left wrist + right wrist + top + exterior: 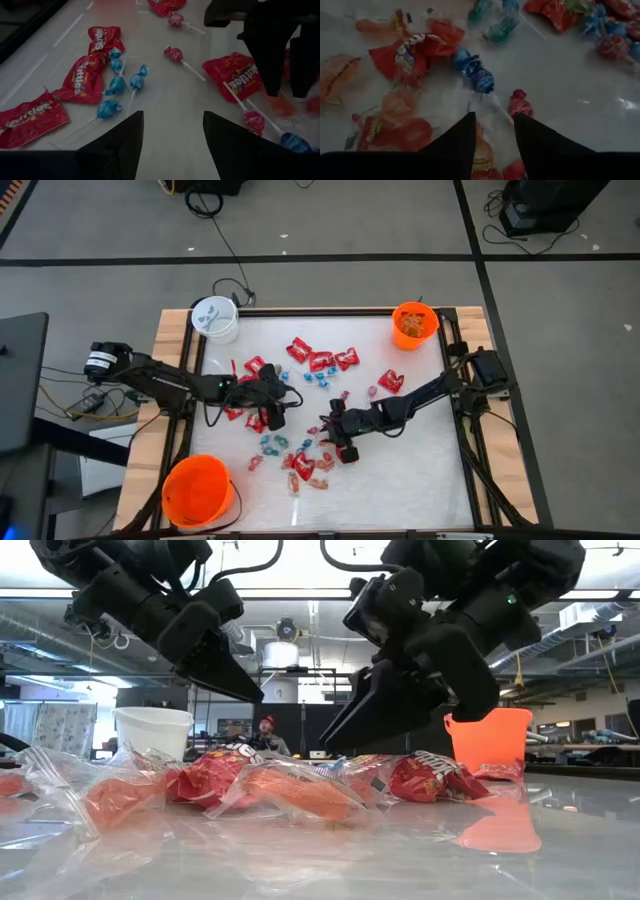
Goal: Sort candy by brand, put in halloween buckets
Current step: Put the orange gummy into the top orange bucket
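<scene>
Over candy [310, 465]: right pincer [340, 448] parted, angled down.

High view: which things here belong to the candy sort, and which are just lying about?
Job:
- red Skittles packets
- blue-wrapped lollipops
- clear orange-filled packets
- white bucket
- small orange bucket, already holding candy
- large orange bucket
- left gripper, open, and right gripper, both over the pile

Lying about:
- black cables on the floor
</scene>
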You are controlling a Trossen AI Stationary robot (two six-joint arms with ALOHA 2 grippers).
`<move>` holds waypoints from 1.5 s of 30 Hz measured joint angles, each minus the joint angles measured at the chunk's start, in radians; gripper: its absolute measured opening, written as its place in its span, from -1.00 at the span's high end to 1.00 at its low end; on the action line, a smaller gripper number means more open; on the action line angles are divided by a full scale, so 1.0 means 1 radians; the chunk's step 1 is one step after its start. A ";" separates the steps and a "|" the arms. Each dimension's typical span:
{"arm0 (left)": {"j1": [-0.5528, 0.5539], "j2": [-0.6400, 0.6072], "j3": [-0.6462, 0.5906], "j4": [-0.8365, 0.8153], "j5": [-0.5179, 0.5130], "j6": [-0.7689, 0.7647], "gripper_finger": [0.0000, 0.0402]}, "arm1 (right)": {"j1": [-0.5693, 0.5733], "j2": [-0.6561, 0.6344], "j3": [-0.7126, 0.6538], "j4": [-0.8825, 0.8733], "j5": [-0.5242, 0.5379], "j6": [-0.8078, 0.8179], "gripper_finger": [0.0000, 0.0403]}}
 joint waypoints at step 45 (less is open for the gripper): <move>0.014 0.003 0.000 0.130 -0.097 -0.097 -0.05 | -0.363 -0.598 0.015 -0.730 0.270 0.118 0.94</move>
